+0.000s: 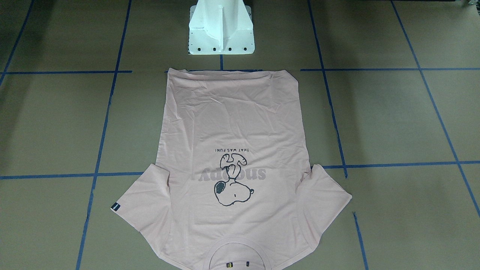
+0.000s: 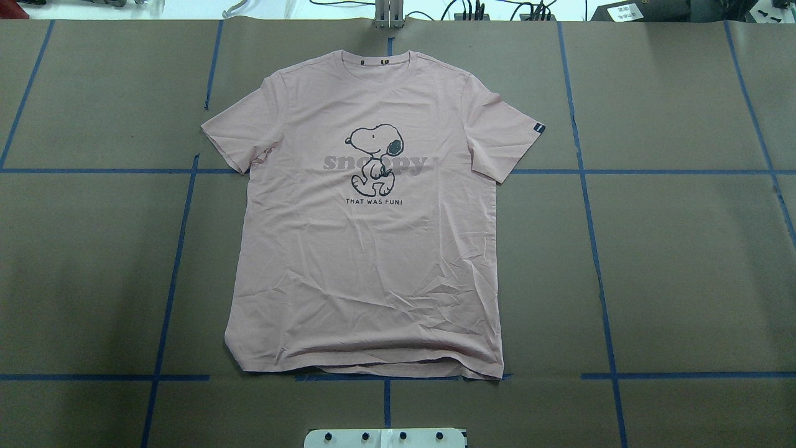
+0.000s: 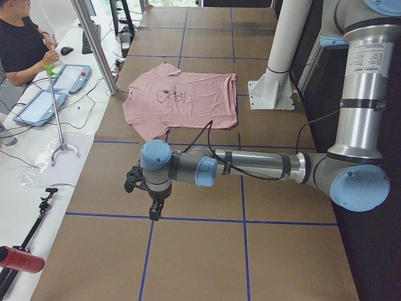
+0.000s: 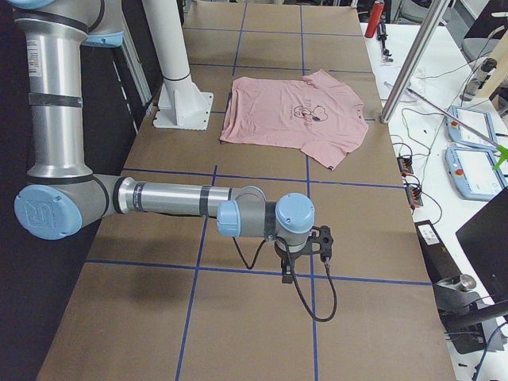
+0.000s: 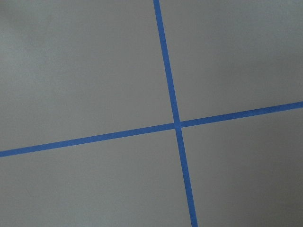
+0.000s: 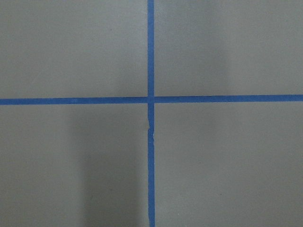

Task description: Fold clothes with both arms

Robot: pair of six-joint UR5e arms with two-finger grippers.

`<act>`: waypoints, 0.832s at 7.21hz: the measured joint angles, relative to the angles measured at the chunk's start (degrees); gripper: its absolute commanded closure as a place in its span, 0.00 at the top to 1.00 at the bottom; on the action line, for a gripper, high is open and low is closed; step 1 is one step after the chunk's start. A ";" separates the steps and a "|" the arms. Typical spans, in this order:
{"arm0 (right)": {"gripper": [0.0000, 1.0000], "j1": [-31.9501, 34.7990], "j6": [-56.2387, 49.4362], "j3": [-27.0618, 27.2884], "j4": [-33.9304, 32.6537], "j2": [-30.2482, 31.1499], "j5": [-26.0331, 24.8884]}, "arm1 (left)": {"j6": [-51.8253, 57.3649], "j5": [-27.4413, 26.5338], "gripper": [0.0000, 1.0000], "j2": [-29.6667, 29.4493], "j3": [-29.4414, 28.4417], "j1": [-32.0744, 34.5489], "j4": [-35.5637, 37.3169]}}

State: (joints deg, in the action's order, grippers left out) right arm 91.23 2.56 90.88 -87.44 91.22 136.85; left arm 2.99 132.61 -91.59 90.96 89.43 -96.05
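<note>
Left arm (image 3: pixel 257 164) and right arm (image 4: pixel 171 198), jaws' state unclear, hover off the light, limp shirt (image 2: pixel 367 249), probably best pinched along the hem (image 2: pixel 367 364).

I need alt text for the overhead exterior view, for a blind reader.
A pale pink T-shirt lies flat and unfolded on the brown table, dog print facing up, collar toward the far edge. Blue tape lines cross the table; a white base plate sits at the bottom.

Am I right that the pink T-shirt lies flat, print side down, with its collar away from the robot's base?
Not quite: the overhead exterior view shows the print face up; the T-shirt does lie flat, collar away from the base.
</note>
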 measured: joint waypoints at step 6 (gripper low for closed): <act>1.00 -8.19 6.50 1.53 11.63 -5.15 -0.39 | -0.96 -0.08 1.00 -7.25 2.41 -2.60 -5.06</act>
State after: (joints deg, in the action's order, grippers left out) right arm 83.04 9.06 92.40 -75.81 86.06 136.46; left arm 2.03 132.53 -98.84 93.37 86.83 -101.11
